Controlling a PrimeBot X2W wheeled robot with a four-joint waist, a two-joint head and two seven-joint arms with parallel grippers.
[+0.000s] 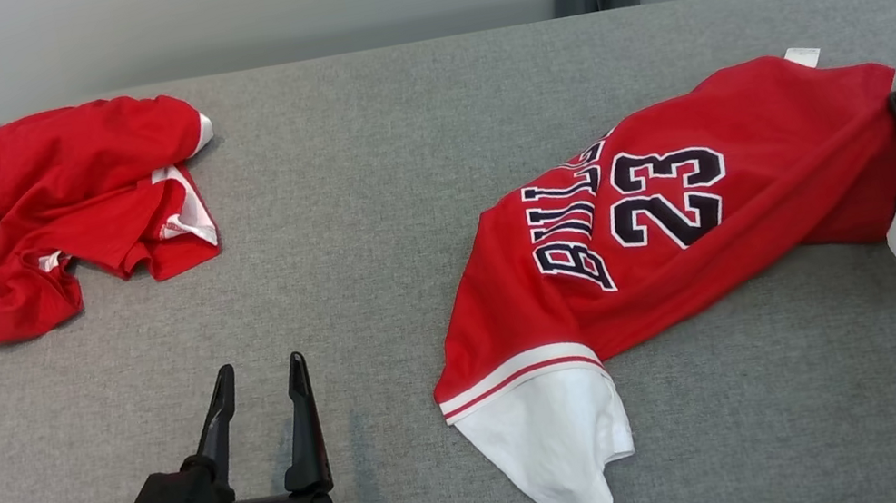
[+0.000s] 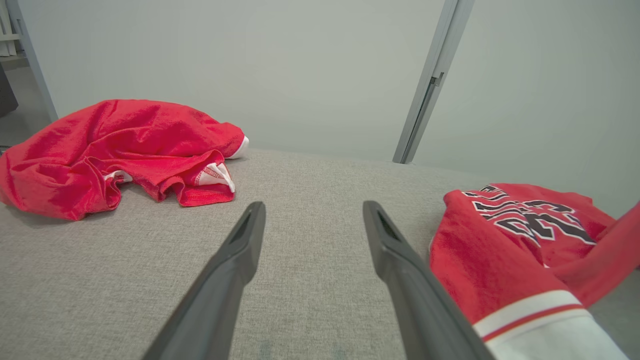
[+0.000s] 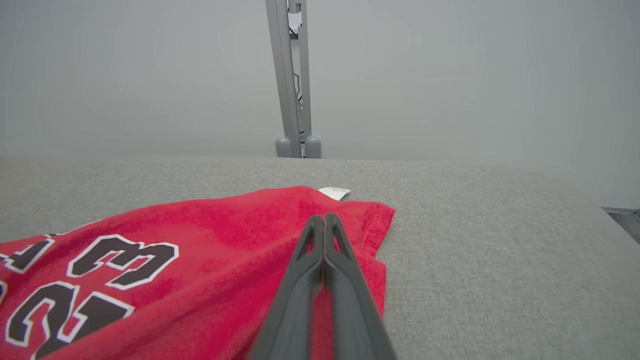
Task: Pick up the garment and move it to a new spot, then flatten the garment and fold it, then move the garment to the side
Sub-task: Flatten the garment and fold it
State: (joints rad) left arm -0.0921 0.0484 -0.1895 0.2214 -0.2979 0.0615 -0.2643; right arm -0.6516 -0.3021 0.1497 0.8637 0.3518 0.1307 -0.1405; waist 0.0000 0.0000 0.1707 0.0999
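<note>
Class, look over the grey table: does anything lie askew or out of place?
Yes. The red number-23 jersey lies slanted and rumpled, its white end twisted to a point. A second red garment sits crumpled at the far left corner of the grey table.

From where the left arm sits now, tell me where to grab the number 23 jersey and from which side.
Grip the jersey by its striped hem, at the near left corner, coming in low from the left with the left gripper. That edge lies loose facing its open jaws, opposite the end the right gripper seems to pinch, so a pull would likely spread the cloth.
</note>
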